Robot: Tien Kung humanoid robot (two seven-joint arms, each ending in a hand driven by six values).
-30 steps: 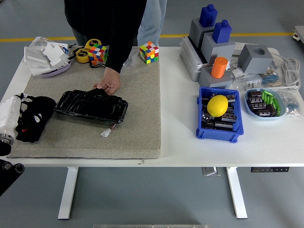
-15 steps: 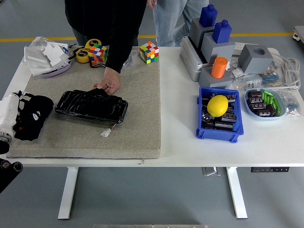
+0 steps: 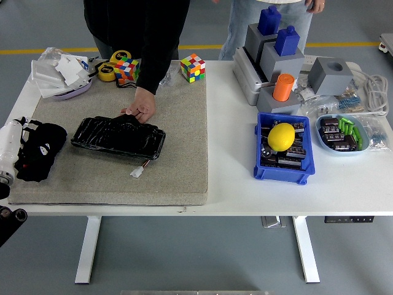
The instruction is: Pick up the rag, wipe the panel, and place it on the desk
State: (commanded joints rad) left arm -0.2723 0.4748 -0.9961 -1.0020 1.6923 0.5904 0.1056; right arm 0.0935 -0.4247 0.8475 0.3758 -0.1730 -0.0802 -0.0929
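The left hand (image 3: 13, 147) was at the left edge of the mat (image 3: 178, 141), with its fingers closed on the black rag (image 3: 38, 150). Compared with one second before, the hand and the rag had moved a little to the left, away from the panel (image 3: 118, 137), so the gap between rag and panel was wider. The rag lay bunched on the mat, near the panel but not touching it.

The panel was in the same place on the mat, with a small white plug (image 3: 137, 173) on its wire just beside the near edge. A person in a black sleeve (image 3: 153, 55) stood at the far side, and the person's hand (image 3: 141, 106) still pressed on the far edge of the panel.

A second person (image 3: 258, 15) in jeans had walked to the right behind the table. The right hand was not visible.
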